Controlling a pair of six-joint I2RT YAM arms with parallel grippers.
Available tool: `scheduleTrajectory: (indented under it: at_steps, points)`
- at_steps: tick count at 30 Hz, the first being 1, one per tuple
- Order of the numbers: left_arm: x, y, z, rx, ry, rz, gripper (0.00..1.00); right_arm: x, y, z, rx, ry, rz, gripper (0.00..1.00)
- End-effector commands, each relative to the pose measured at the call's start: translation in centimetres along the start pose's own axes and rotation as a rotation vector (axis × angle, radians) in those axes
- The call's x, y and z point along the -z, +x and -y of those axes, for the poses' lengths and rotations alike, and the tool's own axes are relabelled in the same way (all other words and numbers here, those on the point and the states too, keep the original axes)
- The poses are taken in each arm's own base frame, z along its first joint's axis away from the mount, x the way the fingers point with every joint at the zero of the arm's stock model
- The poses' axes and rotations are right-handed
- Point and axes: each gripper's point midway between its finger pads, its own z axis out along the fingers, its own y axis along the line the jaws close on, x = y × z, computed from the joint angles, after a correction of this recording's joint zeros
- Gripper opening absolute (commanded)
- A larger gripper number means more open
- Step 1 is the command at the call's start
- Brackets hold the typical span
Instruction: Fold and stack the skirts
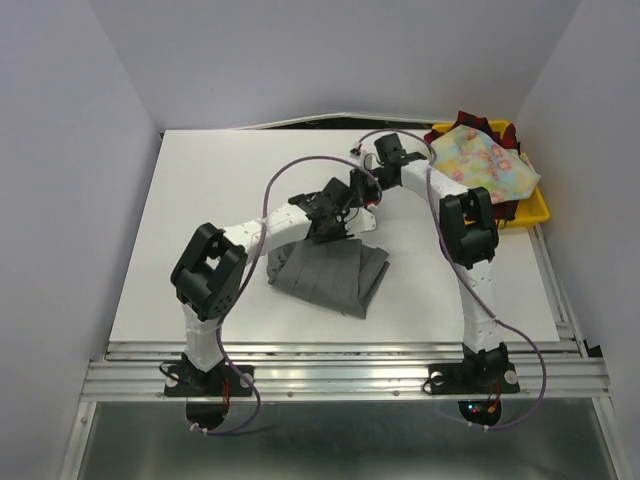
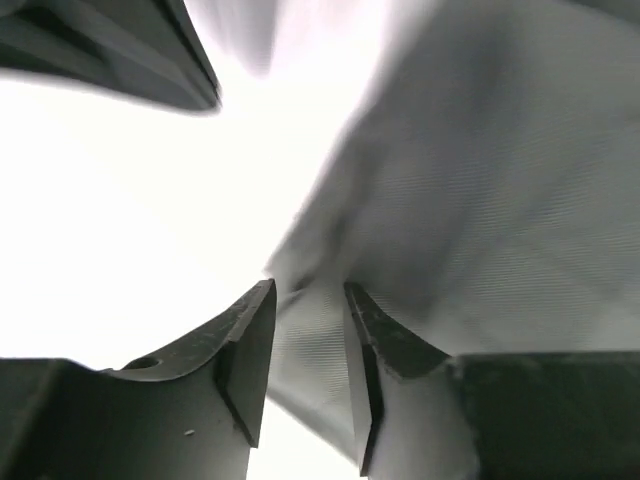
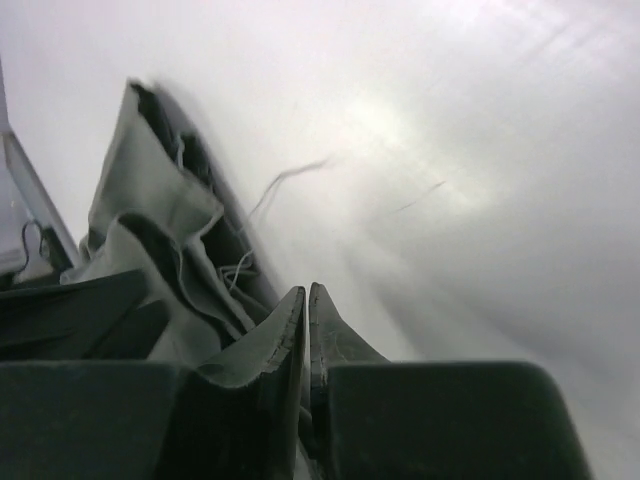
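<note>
The grey pleated skirt (image 1: 330, 275) lies bunched in the middle of the table. My left gripper (image 1: 343, 222) is at its far edge; in the left wrist view (image 2: 308, 288) its jaws are apart, with the grey cloth (image 2: 500, 200) between them. My right gripper (image 1: 368, 195) is just beyond it; in the right wrist view (image 3: 307, 290) its jaws are almost together, with the skirt's frayed edge (image 3: 150, 210) bunched against the left finger. The floral skirt (image 1: 480, 160) lies on the plaid skirt (image 1: 470, 122) at the back right.
A yellow plastic tray (image 1: 535, 212) at the back right holds the floral and plaid skirts. The two arms cross close together above the skirt's far edge. The white table (image 1: 210, 220) ends at a metal rail at the front.
</note>
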Motion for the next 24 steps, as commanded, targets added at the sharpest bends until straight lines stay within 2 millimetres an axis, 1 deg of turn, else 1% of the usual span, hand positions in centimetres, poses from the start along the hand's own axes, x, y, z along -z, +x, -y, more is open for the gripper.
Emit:
scheduleTrajectory:
  at_steps: [1, 2, 3, 4, 5, 6, 7, 8, 9, 10, 11, 12, 13, 14, 15, 16, 17, 18, 19, 20, 21, 22, 23, 24]
  points:
    - [8.8, -3.7, -6.2, 0.146, -0.149, 0.173, 0.57, 8.5, -8.9, 1.2, 0.075, 0.111, 0.269, 0.13]
    - [10.7, -3.9, -7.6, 0.192, -0.179, 0.2, 0.57, 10.1, -10.3, 0.8, 0.108, 0.137, 0.313, 0.15]
    - [11.8, -4.0, -8.2, 0.216, -0.189, 0.217, 0.57, 10.9, -10.8, 0.3, 0.131, 0.15, 0.332, 0.16]
    - [12.8, -4.1, -8.7, 0.241, -0.189, 0.24, 0.63, 12.3, -11.4, 0.1, 0.151, 0.167, 0.363, 0.19]
    - [14.7, -4.0, -9.7, 0.309, -0.216, 0.272, 0.68, 13.9, -11.7, -1.4, 0.185, 0.177, 0.391, 0.22]
    - [15.7, -3.9, -10.0, 0.344, -0.221, 0.29, 0.7, 14.5, -11.6, -2.3, 0.195, 0.172, 0.399, 0.22]
    - [16.4, -4.4, -9.5, 0.366, -0.178, 0.331, 0.7, 15.1, -11.3, -3.4, 0.21, 0.155, 0.404, 0.22]
    - [17.9, -4.3, -9.0, 0.39, -0.151, 0.361, 0.7, 16.8, -10.9, -6.6, 0.247, 0.088, 0.423, 0.23]
    - [18.4, -4.5, -8.1, 0.458, -0.092, 0.409, 0.7, 16.1, -8.8, -6.9, 0.182, 0.045, 0.387, 0.25]
    - [18.8, -4.5, -7.2, 0.486, -0.055, 0.432, 0.7, 16.4, -8.1, -8.0, 0.183, 0.0, 0.396, 0.25]
    - [20.1, -4.6, -6.2, 0.507, -0.024, 0.472, 0.69, 16.5, -6.9, -9.0, 0.163, -0.039, 0.389, 0.26]
    - [19.3, -4.7, -3.4, 0.565, 0.094, 0.49, 0.68, 15.9, -3.7, -11.0, 0.098, -0.122, 0.339, 0.27]
    - [19.2, -4.4, -2.3, 0.6, 0.142, 0.501, 0.66, 15.6, -2.0, -12.0, 0.063, -0.169, 0.313, 0.27]
    - [18.4, -3.4, 0.2, 0.637, 0.21, 0.49, 0.66, 15.2, -0.6, -13.7, 0.063, -0.254, 0.293, 0.27]
    - [18.5, -3.9, 1.6, 0.681, 0.292, 0.536, 0.63, 13.9, 2.5, -14.9, 0.012, -0.311, 0.257, 0.27]
    - [18.2, -3.9, 2.9, 0.695, 0.344, 0.546, 0.62, 14.5, 3.1, -17.0, 0.013, -0.352, 0.24, 0.27]
    - [17.7, -3.3, 3.6, 0.729, 0.384, 0.549, 0.61, 12.9, 5.6, -16.8, 0.008, -0.382, 0.214, 0.27]
    - [16.4, -2.2, 4.9, 0.766, 0.432, 0.53, 0.59, 11.8, 7.6, -18.6, 0.01, -0.428, 0.163, 0.29]
    - [16.4, -2.3, 6.1, 0.786, 0.523, 0.55, 0.54, 11.8, 8.6, -19.7, 0.047, -0.454, 0.162, 0.31]
    - [16.0, -1.5, 6.2, 0.853, 0.571, 0.547, 0.51, 10.8, 10.1, -19.7, 0.034, -0.465, 0.132, 0.32]
    - [15.2, -1.4, 7.7, 0.882, 0.669, 0.553, 0.49, 10.1, 11.4, -20.5, 0.019, -0.486, 0.091, 0.33]
    - [14.7, -1.1, 8.0, 0.912, 0.699, 0.551, 0.49, 9.7, 11.6, -20.6, 0.034, -0.494, 0.094, 0.34]
    - [13.9, -1.0, 8.3, 0.963, 0.736, 0.537, 0.49, 9.3, 11.9, -20.1, 0.02, -0.485, 0.091, 0.35]
    - [13.1, -0.9, 8.1, 0.985, 0.741, 0.559, 0.49, 8.4, 12.6, -19.4, 0.005, -0.472, 0.077, 0.36]
